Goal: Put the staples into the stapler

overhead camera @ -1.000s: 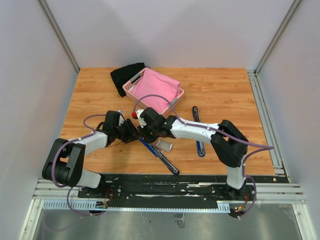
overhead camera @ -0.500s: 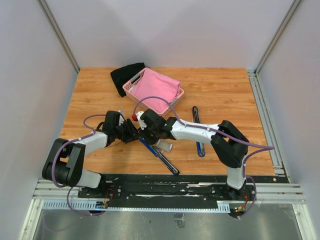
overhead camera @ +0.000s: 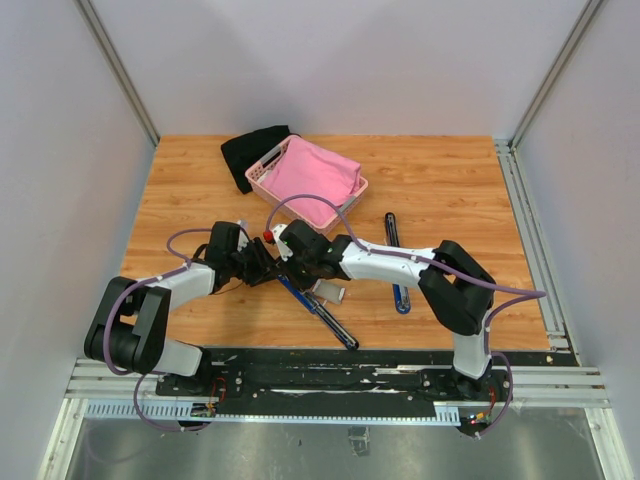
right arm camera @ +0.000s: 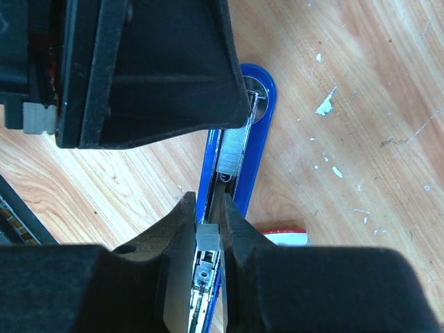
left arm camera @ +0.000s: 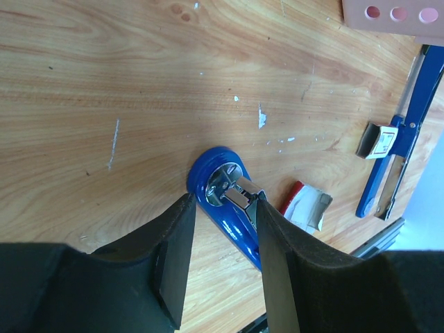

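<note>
Two robot arms meet over an open blue stapler on a wood tabletop, mid-load.

The tabletop (overhead camera: 450, 200) has the stapler (left arm camera: 232, 220) lying open near centre. My L hand (left arm camera: 222, 201) is about half open, pads either side of the round free end, apparently clamping it. My R hand (right arm camera: 207, 208) is nearly closed, pinching the staples (right arm camera: 208, 239), a small grey block, right over the channel. The white-and-red carton (right arm camera: 281, 234) lies just beside. To do this well, I judge: hold L grip firm, line strip up w/ channel, lower it flat, release only once seated.
</note>
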Controlling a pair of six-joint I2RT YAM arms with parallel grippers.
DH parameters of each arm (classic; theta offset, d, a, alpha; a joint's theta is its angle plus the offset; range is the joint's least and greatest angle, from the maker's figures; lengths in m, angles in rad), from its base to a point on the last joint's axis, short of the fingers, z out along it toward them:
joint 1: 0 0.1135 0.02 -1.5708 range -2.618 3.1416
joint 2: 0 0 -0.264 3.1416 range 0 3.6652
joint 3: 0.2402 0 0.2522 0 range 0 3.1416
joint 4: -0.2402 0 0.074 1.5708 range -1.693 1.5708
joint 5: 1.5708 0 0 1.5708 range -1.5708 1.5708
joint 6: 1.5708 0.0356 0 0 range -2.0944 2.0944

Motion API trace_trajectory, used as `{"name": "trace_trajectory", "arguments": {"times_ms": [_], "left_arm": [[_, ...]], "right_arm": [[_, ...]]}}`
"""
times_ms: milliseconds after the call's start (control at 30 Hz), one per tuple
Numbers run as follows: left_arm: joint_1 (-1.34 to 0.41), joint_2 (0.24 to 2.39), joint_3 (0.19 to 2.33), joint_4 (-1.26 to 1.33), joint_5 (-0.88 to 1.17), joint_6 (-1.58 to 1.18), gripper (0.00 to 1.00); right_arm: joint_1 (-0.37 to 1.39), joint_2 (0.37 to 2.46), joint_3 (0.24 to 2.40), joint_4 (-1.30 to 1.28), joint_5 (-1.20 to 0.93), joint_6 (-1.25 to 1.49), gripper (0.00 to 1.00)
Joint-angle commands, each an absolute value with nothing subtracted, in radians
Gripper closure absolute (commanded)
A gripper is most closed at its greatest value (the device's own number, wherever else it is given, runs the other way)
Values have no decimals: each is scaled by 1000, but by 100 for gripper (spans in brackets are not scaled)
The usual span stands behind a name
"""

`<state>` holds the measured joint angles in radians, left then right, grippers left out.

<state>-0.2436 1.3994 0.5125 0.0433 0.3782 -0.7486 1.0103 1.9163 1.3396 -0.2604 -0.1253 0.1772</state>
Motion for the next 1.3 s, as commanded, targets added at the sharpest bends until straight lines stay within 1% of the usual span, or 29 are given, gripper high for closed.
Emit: {"name": "trace_trajectory", "arguments": {"times_ms": [0,600,733,1000,1133,1267], "left_arm": [[-237,1382,531,46,379,-735,55],[-238,1372,529,41,379,-730,55],[-237,1318,532,26,357,-726,48],[-233,1134,563,-104,238,-659,23],[-230,1074,559,-127,232,-582,20],[-230,1087,579,-143,239,-508,20]], "right_arm": [[1027,1934,1323,-268,-96,156,91],[1026,1936,1306,-259,-97,150,91],[1026,1887,1332,-298,-83,152,91],[1026,1781,1395,-442,-8,183,91],[1026,1754,1360,-477,62,199,91],[1026,1756,1331,-461,117,231,91]]}}
